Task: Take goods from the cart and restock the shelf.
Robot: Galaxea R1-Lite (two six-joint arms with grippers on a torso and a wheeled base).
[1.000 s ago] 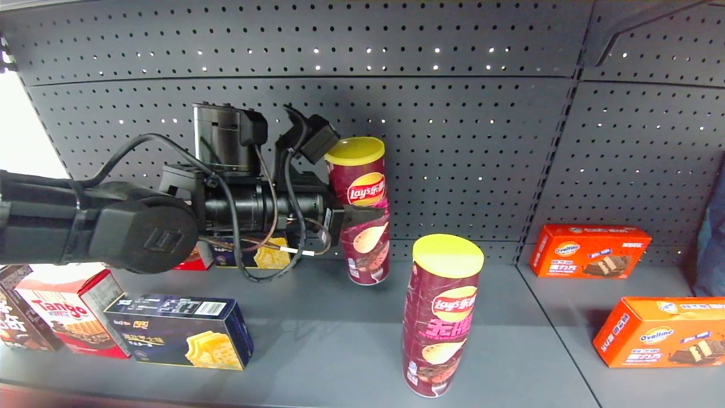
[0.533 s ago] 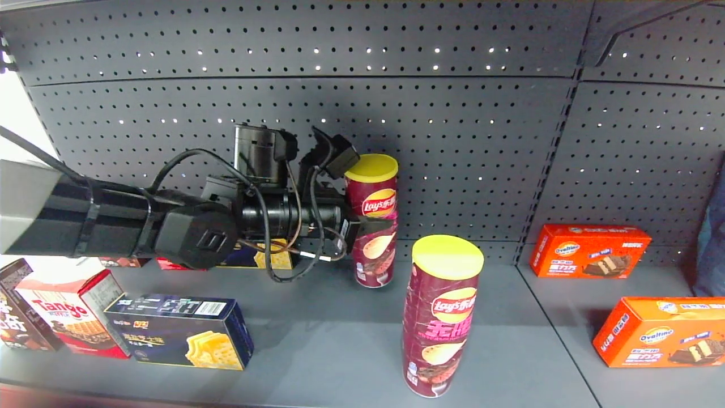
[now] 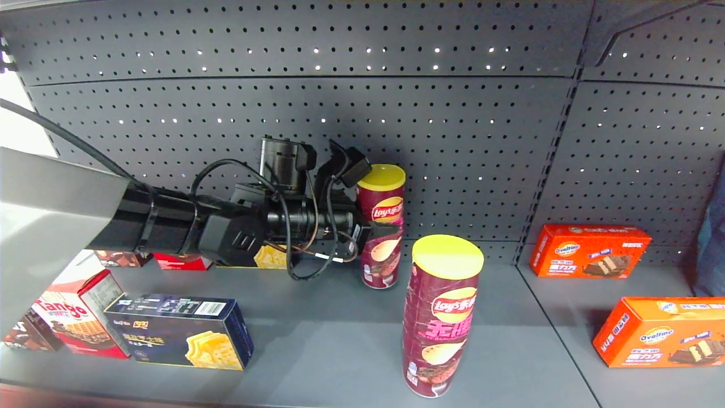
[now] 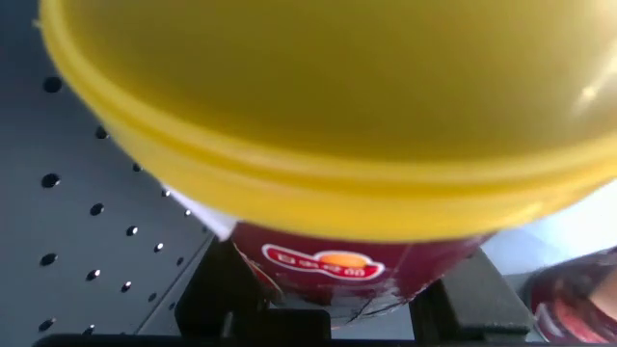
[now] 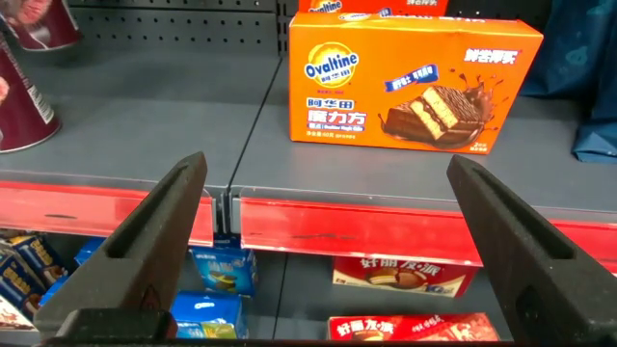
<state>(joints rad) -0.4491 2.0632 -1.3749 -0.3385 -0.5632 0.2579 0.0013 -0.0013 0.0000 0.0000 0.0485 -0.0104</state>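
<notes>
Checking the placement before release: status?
Left gripper shut on rear can, upright by pegboard. Right gripper open, empty. Front can apart, toward shelf edge.

The right hand (image 5: pixel 326 166) hangs before the grey shelf (image 5: pixel 145 135), its two dark fingers (image 5: pixel 145 241) spread wide apart. An orange wafer box (image 5: pixel 410 82) lies on the shelf, well apart from a maroon chip can (image 5: pixel 19 96). Beneath the red edge strip (image 5: pixel 366 231) sit blue packets (image 5: pixel 224 275) and red boxes (image 5: pixel 405 280).

left arm (image 3: pixel 238 238) extended deeper, gripped chip can (image 3: pixel 383 224) carried lower, nearer back panel (image 3: pixel 453 141)
</notes>
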